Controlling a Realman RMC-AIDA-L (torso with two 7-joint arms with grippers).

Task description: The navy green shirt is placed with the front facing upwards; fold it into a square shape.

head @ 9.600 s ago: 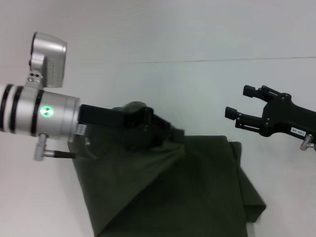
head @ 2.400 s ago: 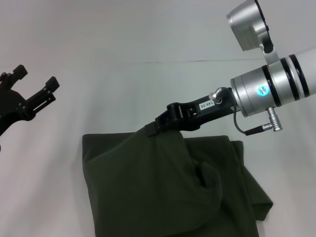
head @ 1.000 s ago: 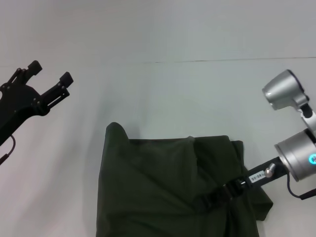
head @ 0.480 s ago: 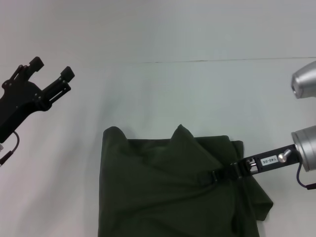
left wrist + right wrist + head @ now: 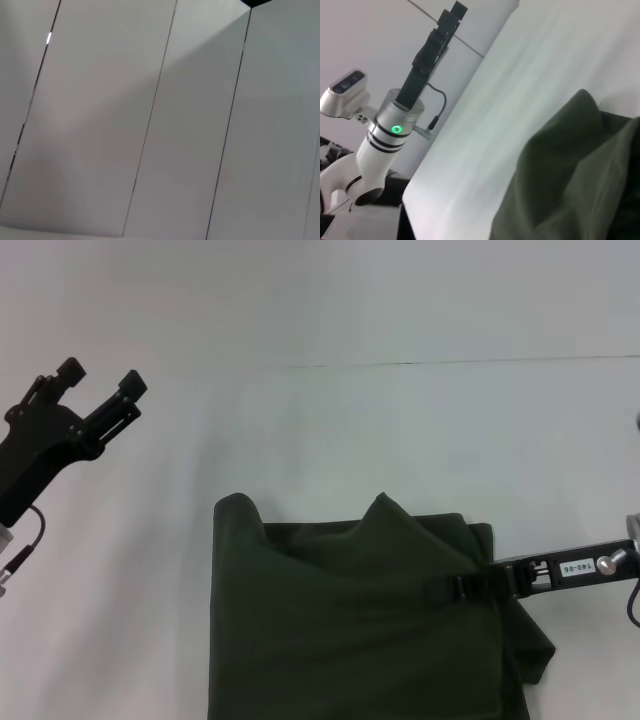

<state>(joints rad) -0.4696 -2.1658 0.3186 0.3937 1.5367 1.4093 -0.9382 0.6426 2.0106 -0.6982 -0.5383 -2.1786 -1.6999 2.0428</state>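
Pinching a raised fold of the shirt (image 5: 360,620) near its right edge, the right gripper (image 5: 462,587) draws cloth sideways to fold it; the left gripper (image 5: 100,400) waits splayed, empty, well left.

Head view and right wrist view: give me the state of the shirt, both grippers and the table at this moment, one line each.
navy green shirt: partly folded into a rough block, plain side up, one fold of cloth pulled into a peak.
right gripper: low over the shirt's right edge, shut on a fold of the cloth.
left gripper: raised at the far left, away from the shirt, fingers open, holding nothing.
table: white, with the shirt lying at its near side.
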